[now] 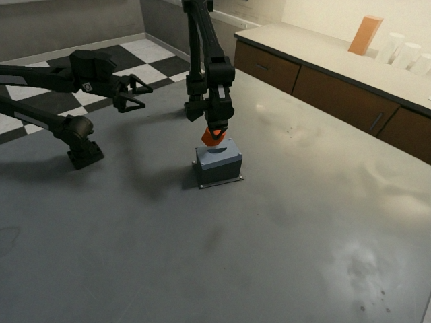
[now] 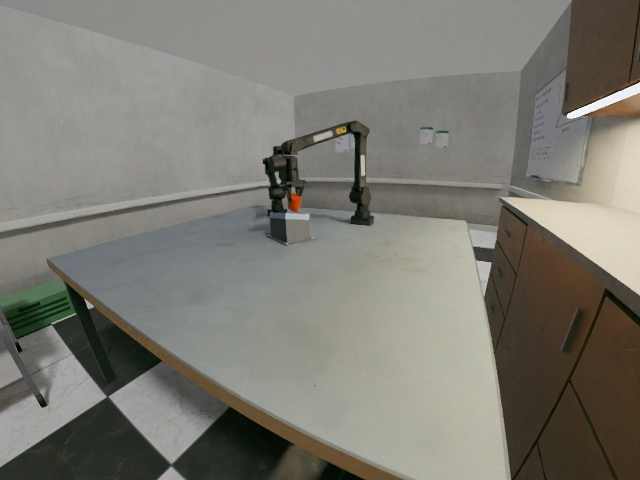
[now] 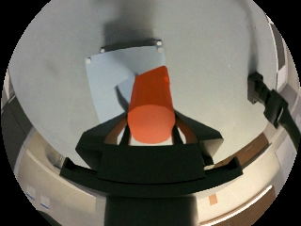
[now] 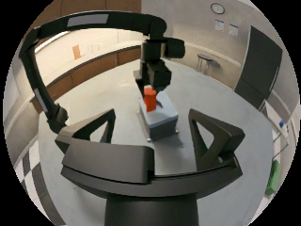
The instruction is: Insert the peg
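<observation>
The orange-red peg (image 1: 211,137) (image 2: 295,203) (image 3: 151,96) (image 4: 150,100) is between the fingers of my left gripper (image 1: 217,133) (image 3: 150,112), which is shut on it. Its lower end is at or just above the pale blue-grey plate (image 1: 224,158) (image 2: 302,217) (image 3: 101,80) (image 4: 166,116), the top of a grey box; I cannot tell whether they touch. The dark hole (image 1: 218,150) (image 3: 121,98) shows partly uncovered beside the peg, to its left in the left wrist view. The peg looks slightly tilted in the top view. My right gripper (image 1: 148,98) (image 4: 151,112) is open and empty, away from the box.
The box stands on a thin base (image 1: 222,182) with pale bolts at its corners, on the grey table (image 1: 167,243) (image 2: 336,310). A counter (image 1: 313,62) (image 2: 568,232) with an orange block (image 1: 365,34) and white cylinders stands beyond the table's side edge.
</observation>
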